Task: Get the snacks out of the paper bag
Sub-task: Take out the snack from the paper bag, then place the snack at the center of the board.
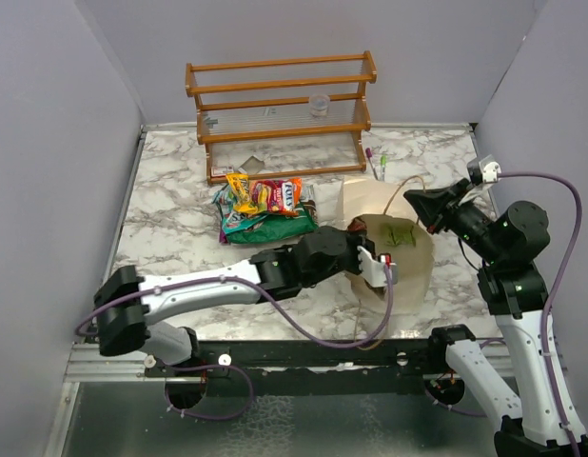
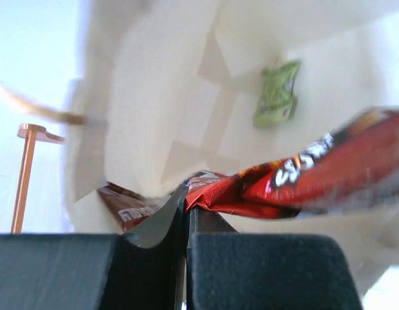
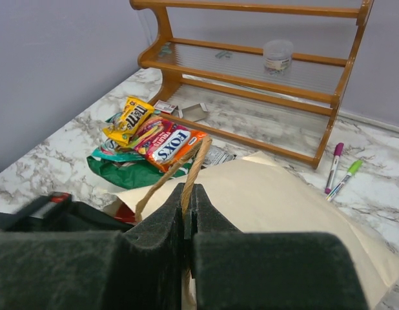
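The cream paper bag (image 1: 415, 276) lies on its side right of centre, its mouth facing the left arm. My left gripper (image 1: 382, 268) reaches into that mouth. In the left wrist view the left gripper (image 2: 186, 205) is shut on the edge of a red snack packet (image 2: 303, 182). A light green packet (image 2: 277, 97) lies deeper in the bag and a brown packet (image 2: 125, 210) sits at the lower left. My right gripper (image 3: 188, 192) is shut on the bag's tan loop handle (image 3: 197, 160), above the bag (image 3: 283, 206). Several snacks (image 1: 264, 209) are piled on the table left of the bag.
A wooden slatted rack (image 1: 280, 105) stands at the back with a small clear cup (image 1: 319, 103) on it. Two pens (image 1: 377, 164) lie between the rack and the bag. Grey walls close in the marble table on the left, back and right.
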### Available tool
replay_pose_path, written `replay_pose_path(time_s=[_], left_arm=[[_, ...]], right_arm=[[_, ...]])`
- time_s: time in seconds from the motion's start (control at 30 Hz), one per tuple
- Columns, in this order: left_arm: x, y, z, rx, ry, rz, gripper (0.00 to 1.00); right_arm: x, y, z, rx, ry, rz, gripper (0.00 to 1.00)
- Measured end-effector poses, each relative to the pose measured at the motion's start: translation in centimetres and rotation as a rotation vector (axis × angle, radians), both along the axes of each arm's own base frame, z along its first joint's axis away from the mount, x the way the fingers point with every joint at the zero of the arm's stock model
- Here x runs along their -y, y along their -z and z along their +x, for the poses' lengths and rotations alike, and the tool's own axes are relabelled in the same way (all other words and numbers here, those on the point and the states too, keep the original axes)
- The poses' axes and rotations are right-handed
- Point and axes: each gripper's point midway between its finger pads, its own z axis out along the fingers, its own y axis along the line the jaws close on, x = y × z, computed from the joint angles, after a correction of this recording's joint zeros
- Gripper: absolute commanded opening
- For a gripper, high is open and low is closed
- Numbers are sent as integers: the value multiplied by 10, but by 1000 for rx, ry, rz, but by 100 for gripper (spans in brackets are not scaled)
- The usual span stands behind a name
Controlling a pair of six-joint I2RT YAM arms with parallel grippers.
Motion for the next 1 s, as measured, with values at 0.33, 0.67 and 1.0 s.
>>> replay_pose_path(time_s=[0.33, 0.67, 1.0], left_arm=[[-52, -142, -75, -223, 170, -432, 0], [-102, -212, -100, -277, 203, -623, 0], [-140, -215, -30, -146, -234, -662, 0]], right_arm=[[0, 2, 2, -7, 2, -1, 2], [-1, 7, 8, -29, 2, -3, 2], [-1, 9, 9, -35, 2, -4, 2]])
